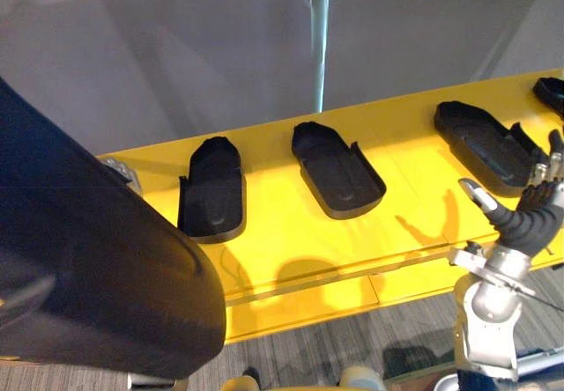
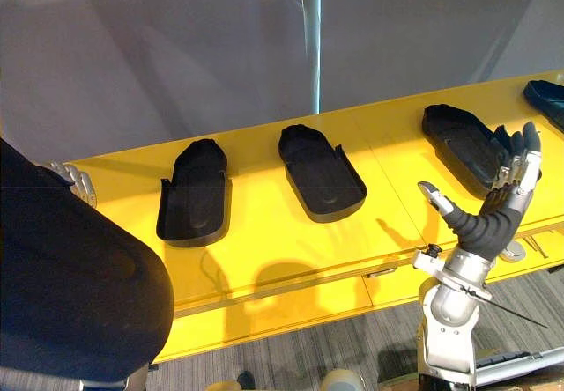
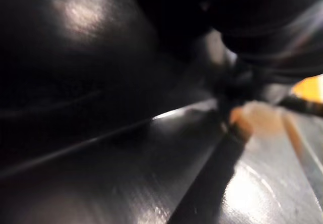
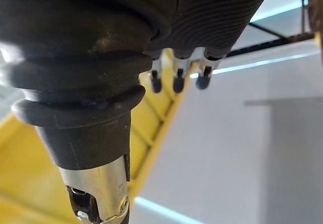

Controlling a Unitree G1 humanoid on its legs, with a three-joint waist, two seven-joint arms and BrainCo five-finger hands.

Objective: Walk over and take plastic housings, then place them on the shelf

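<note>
Beside the yellow shelf's bare left end hung a large black plastic housing; left hand's grip unreadable, right hand splayed empty.

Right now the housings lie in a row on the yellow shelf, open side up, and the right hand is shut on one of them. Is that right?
One thing is wrong: the right hand is open and holds nothing. The right eye view shows its fingers straight and spread by a housing. The rest holds: the housings lie in a row on the yellow shelf, open side up.
</note>
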